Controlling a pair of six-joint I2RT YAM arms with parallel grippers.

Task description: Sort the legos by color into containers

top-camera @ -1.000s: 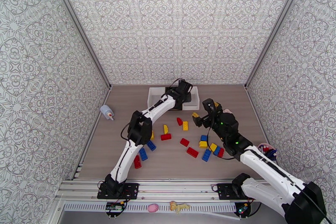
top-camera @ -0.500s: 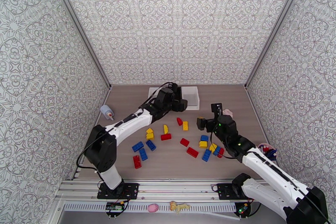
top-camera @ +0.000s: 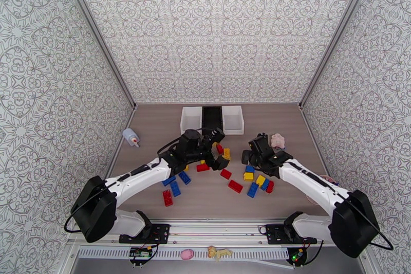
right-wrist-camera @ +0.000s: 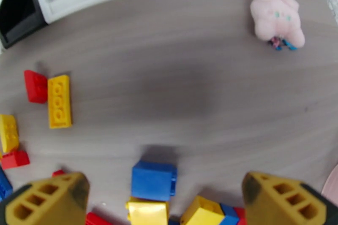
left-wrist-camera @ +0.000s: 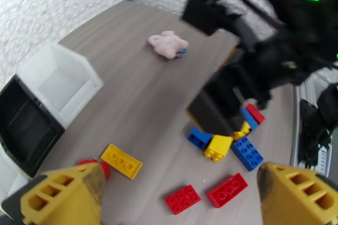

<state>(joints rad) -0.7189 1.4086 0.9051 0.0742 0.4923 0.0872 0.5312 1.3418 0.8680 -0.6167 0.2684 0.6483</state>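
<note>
Top view: left gripper (top-camera: 220, 149) and right gripper (top-camera: 248, 152) both wide open and empty, low over the legos (top-camera: 235, 186) scattered mid-table; containers (top-camera: 191, 121) sit in a row at the far edge, white-black-white. Left wrist: yellow fingers (left-wrist-camera: 63, 196) spread wide, nothing between them, two red legos and a yellow one on the table (left-wrist-camera: 139, 95) just beyond, black and white containers at left, pink toy (left-wrist-camera: 168, 45) further off. Right wrist: jaws apart and empty, blue brick (right-wrist-camera: 153, 180) on the table between the fingers, yellow ones just near of it, pink toy far right, containers far left.
</note>
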